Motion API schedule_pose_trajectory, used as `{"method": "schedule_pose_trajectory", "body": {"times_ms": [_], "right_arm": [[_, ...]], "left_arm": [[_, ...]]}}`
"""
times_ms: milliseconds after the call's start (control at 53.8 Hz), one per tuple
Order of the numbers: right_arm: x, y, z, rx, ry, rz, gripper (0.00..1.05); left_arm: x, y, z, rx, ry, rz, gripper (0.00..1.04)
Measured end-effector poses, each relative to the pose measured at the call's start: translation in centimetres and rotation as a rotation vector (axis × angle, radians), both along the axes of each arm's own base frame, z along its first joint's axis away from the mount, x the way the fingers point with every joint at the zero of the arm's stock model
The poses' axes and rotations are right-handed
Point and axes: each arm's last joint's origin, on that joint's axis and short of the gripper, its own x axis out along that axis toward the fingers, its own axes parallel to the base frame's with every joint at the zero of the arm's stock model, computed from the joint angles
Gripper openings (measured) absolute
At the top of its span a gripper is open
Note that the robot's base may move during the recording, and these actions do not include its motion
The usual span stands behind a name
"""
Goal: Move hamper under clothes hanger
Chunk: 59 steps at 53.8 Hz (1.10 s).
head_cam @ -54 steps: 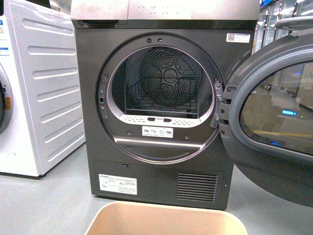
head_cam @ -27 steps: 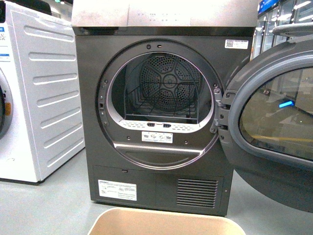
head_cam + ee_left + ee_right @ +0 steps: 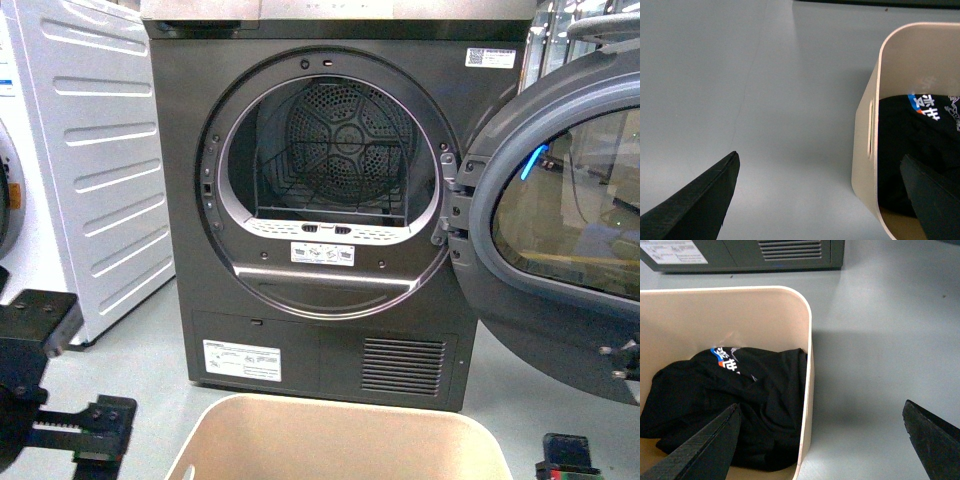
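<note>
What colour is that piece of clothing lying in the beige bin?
Black garment, with a small blue-and-white print; clearest in the right wrist view.

The hamper [image 3: 340,445] stands before the dryer [image 3: 180,250], holding a garment [image 3: 740,400]; a washer [image 3: 100,170] stands left.

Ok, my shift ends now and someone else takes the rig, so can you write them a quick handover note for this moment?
Left gripper: open, one finger on either side of the hamper's left wall, gripping nothing.
Right gripper: open, straddling the hamper's right wall the same way.
Hamper: on the floor in front of the dark grey dryer, whose door stands open. A black garment lies in it.
Clothes hanger: not in any view.
Done: both grippers are lined up on the side walls.
Left: close on the walls, then move the hamper under the hanger.
</note>
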Motion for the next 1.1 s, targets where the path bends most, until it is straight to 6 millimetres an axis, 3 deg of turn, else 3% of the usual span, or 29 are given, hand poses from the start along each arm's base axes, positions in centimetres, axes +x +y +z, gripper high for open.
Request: {"method": "schedule_pose_trajectory", "body": {"times_ms": [242, 521, 912, 1098], "right_arm": [[4.1, 1.1, -4.0, -0.046, 0.117, 0.011, 0.97], [6.2, 1.3, -7.0, -0.112, 0.199, 0.006, 0.97], [6.9, 1.9, -9.3, -0.160, 0.239, 0.014, 0.97], [6.9, 1.9, -9.5, -0.158, 0.233, 0.016, 0.97]], "left_arm": [[3.6, -1.6, -5.3, -0.048, 0.034, -0.056, 0.98], [5.2, -2.3, -9.0, -0.062, 0.067, -0.044, 0.98], [5.8, -3.2, -11.7, -0.091, 0.075, -0.033, 0.98], [6.2, -3.7, -12.3, -0.088, 0.069, -0.029, 0.98]]}}
